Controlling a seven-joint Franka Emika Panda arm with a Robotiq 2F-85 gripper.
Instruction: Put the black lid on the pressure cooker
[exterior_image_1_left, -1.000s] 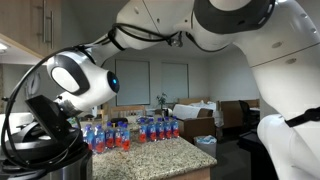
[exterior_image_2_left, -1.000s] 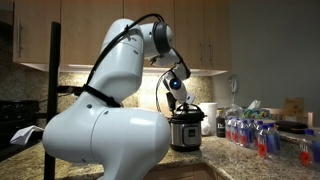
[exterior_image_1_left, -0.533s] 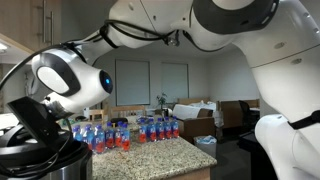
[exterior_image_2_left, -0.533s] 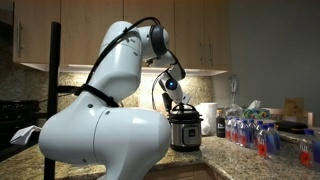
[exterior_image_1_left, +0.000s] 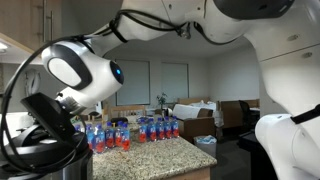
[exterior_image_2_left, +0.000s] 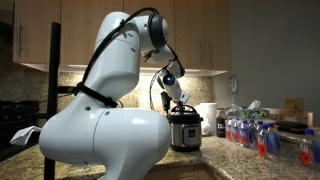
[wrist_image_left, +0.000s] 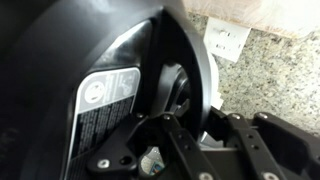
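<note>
In the wrist view the black lid (wrist_image_left: 60, 60) fills the left side, tilted, with a white label and its raised handle (wrist_image_left: 178, 92) showing. My gripper (wrist_image_left: 200, 118) is shut on the lid at the handle. In an exterior view the gripper (exterior_image_1_left: 50, 112) holds the lid (exterior_image_1_left: 28, 150) low at the left, right over the silver pressure cooker (exterior_image_1_left: 66, 168). In an exterior view the cooker (exterior_image_2_left: 186, 132) stands on the counter by the wall with the gripper (exterior_image_2_left: 178, 100) just above its black top. I cannot tell whether the lid is seated.
Several small bottles with red and blue labels (exterior_image_1_left: 130, 132) stand on the granite counter (exterior_image_1_left: 165, 155), also in an exterior view (exterior_image_2_left: 250, 132). A white paper towel roll (exterior_image_2_left: 208, 115) is beside the cooker. A wall outlet (wrist_image_left: 228, 40) sits on the backsplash. Cabinets hang overhead.
The wrist swung left and down over the cooker, then back up and right a little. The gripper stays on the lid throughout.
</note>
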